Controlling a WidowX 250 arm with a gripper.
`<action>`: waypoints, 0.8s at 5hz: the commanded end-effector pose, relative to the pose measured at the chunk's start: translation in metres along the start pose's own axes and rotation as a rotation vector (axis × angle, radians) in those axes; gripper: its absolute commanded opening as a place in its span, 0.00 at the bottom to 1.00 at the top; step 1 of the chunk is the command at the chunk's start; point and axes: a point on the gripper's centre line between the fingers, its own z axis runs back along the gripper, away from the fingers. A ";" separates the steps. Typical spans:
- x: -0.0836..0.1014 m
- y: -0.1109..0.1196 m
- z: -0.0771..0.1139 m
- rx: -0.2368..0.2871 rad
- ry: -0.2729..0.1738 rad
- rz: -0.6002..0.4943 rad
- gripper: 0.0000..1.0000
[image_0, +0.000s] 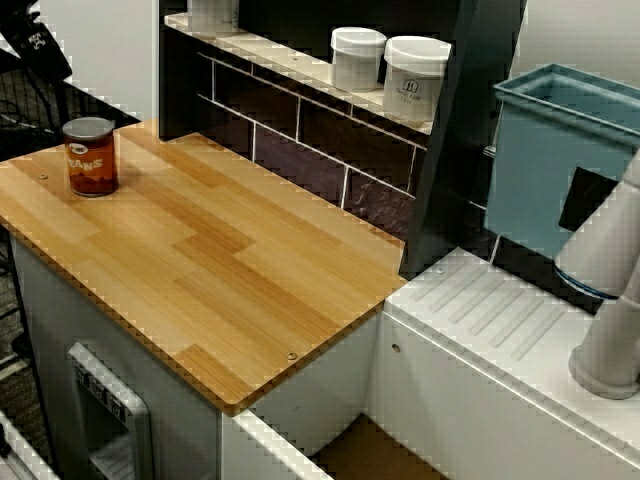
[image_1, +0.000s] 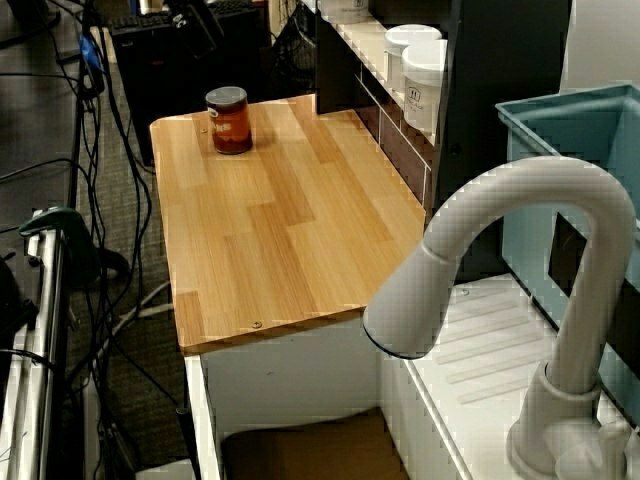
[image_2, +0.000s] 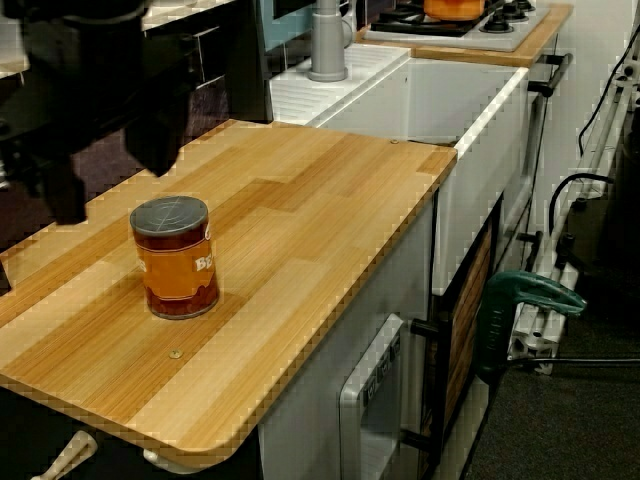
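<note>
View facing the shelf: the can (image_0: 91, 157) stands upright at the left of the wooden counter (image_0: 230, 270) — orange label, grey lid.

View over the faucet (image_1: 520, 260): the can sits upper left, near the counter's far end.

Low view along the counter: the gripper (image_2: 112, 185) hangs upper left, above and in front of the can, not touching it — dark and blurred, fingers seemingly spread and empty, pointing down.

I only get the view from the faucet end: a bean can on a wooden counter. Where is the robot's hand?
Observer: The view from the can's end shows it: a dark gripper hanging up-left of the bean can, fingers apart, not touching it.
Operator: What lies past the faucet?
Observer: A stove with an orange pot on it.
</note>
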 end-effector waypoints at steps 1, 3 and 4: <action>-0.013 -0.009 0.018 -0.024 0.041 -0.217 1.00; -0.034 -0.034 0.019 -0.033 0.066 -0.290 1.00; -0.042 -0.036 0.010 -0.012 0.089 -0.295 1.00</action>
